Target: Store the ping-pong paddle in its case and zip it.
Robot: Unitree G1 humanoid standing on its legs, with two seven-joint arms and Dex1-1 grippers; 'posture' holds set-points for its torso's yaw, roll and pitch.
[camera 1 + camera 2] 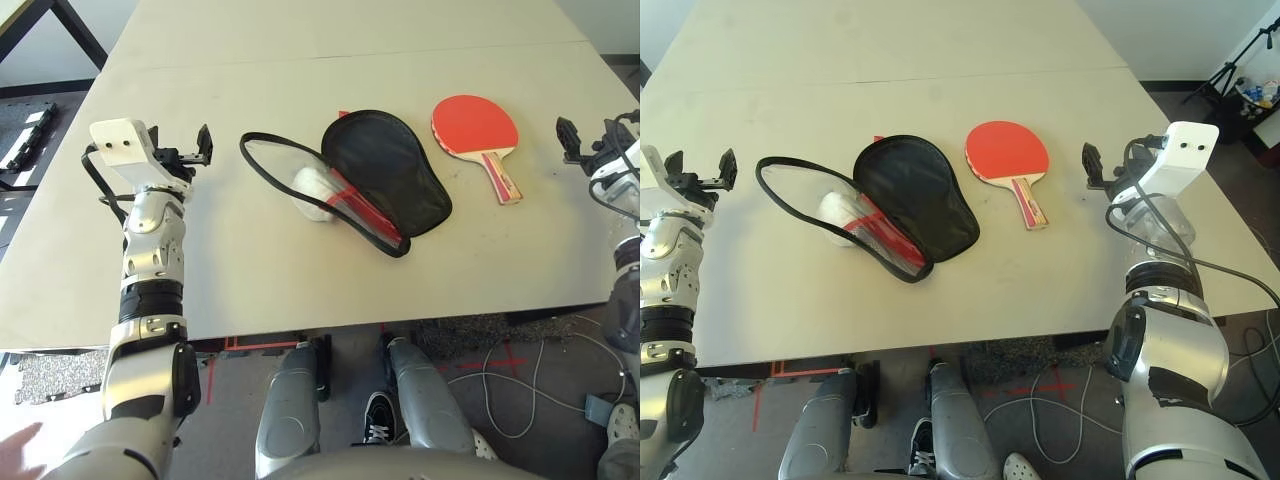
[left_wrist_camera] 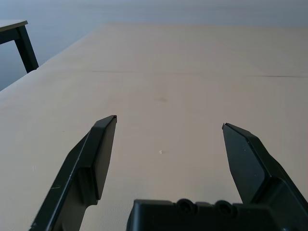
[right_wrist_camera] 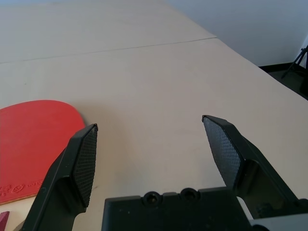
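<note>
The ping-pong paddle [image 1: 477, 130] lies flat on the table [image 1: 300, 60], red face up, right of centre, its wooden handle pointing toward the near edge. Just left of it, apart from it, lies the case [image 1: 385, 180], unzipped, black side up with a red strip along its near-left edge and its black zipper rim [image 1: 262, 150] looping out to the left. A white plush ball [image 1: 316, 192] sits against the case's left side, within that loop. The right gripper [image 1: 1095, 165] hovers just right of the paddle, fingers spread wide, holding nothing. The left gripper [image 1: 195, 148] hovers left of the case's loop, also spread wide and empty.
</note>
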